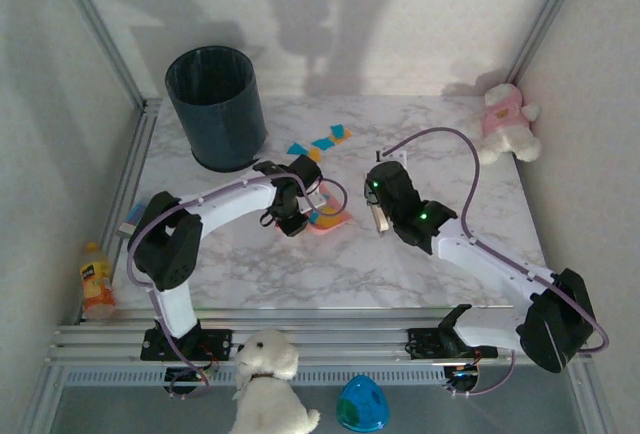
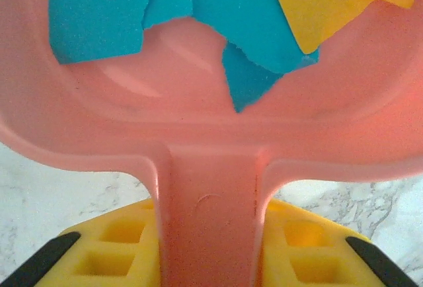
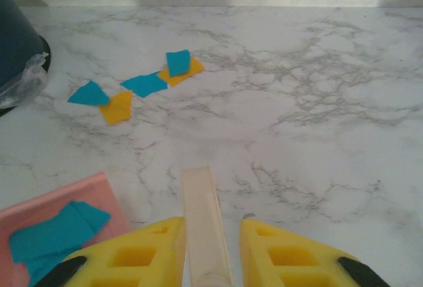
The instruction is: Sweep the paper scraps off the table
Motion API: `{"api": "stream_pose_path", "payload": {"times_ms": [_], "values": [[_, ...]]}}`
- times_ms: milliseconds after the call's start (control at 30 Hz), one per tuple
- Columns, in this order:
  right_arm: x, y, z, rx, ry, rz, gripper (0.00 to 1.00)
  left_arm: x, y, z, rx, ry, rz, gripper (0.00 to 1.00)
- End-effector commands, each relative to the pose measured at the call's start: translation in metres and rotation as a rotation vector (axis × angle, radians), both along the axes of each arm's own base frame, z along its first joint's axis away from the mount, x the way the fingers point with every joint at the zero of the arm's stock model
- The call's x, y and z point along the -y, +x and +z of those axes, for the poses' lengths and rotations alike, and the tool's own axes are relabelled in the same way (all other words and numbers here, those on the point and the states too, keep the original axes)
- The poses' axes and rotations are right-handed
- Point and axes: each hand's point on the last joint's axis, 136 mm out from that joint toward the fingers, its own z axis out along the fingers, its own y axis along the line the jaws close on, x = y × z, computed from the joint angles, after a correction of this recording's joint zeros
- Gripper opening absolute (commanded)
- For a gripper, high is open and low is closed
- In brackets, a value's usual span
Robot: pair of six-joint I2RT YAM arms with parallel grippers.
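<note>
Mid-sweep: 1 batch in the pan, 1 cluster left on the marble.

Top view: the left gripper point(image 1: 298, 212) holds a pink dustpan point(image 1: 330, 218) low over the table point(image 1: 250, 274). The right gripper point(image 1: 381, 212) is just beside it with a pale stick point(image 1: 380, 218). Loose paper scraps point(image 1: 320, 141) lie further back, near the dark bin point(image 1: 215, 109). Left wrist: the jaws are pinching the pan's handle, and blue and orange pieces lie in the pan. Right wrist: the claw is pressed together on the stick, which points toward about 5 scraps, well apart from the pan's corner at lower left. The step in hand looks like gathering the remainder. Next, the stick must get behind that cluster, with the pan's lip flat and facing it.
</note>
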Motion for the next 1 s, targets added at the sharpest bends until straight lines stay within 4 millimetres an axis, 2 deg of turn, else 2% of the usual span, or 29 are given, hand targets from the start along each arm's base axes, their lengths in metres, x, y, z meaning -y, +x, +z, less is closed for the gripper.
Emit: {"api": "stream_pose_path", "payload": {"times_ms": [0, 267, 633, 967], "values": [[0.018, -0.003, 0.008, 0.036, -0.043, -0.048, 0.00, 0.004, 0.017, 0.030, 0.095, -0.078, 0.062, 0.00], [0.026, -0.009, 0.015, 0.051, -0.038, -0.042, 0.00, 0.007, 0.034, 0.067, 0.214, -0.160, 0.101, 0.00], [0.023, -0.013, 0.016, 0.063, -0.028, -0.005, 0.00, 0.017, 0.059, 0.130, 0.243, -0.439, 0.201, 0.00], [0.020, -0.011, 0.013, 0.051, -0.029, 0.002, 0.00, -0.001, 0.087, 0.195, 0.311, -0.666, 0.313, 0.00]]}}
